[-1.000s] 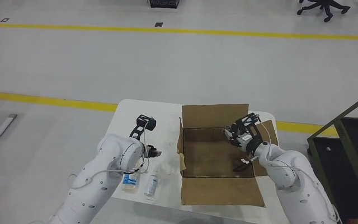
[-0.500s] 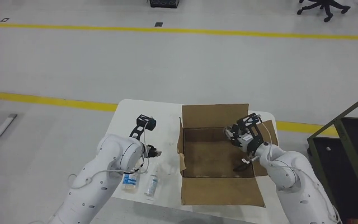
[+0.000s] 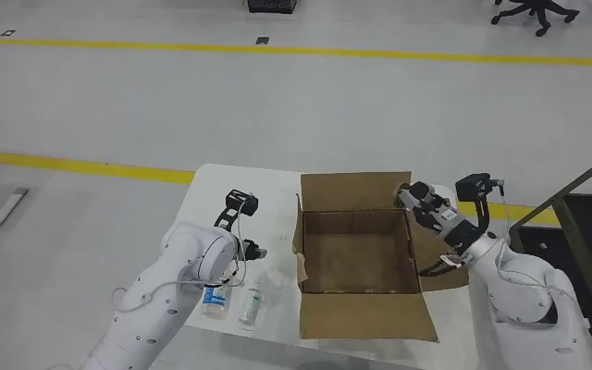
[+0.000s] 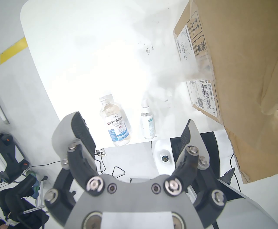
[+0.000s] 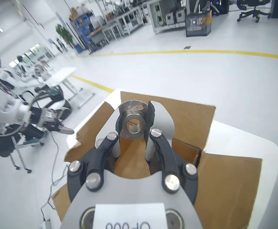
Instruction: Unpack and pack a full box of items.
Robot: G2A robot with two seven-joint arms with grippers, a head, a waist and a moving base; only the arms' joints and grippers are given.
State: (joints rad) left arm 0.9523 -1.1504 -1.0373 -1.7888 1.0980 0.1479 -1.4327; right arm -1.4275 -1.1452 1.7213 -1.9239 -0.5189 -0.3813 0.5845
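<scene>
Lifting out of the cardboard box (image 3: 356, 268) since a second ago, the right gripper (image 3: 413, 195) now sits over the box's far right corner in the top view. It was lower inside the box before. The left gripper (image 3: 255, 251) has not moved and hangs over the white table (image 3: 231, 185) left of the box. A large bottle (image 3: 215, 298) and a spray bottle (image 3: 250, 307) lie at the near table edge, same as before. Grey floor, yellow lines (image 3: 277, 49), office chair (image 3: 536, 11) far off.

Left wrist view: left gripper (image 4: 134, 121) spread wide, nothing in it. Large bottle (image 4: 116, 124) and spray bottle (image 4: 147, 123) lie side by side, apart, near the table (image 4: 86, 54) edge; box (image 4: 239, 65) wall close by.

Right wrist view: right gripper (image 5: 134, 121) clamped on a metal ring (image 5: 132, 124), held above the open box (image 5: 173, 112). Workbenches (image 5: 121, 19) behind.
</scene>
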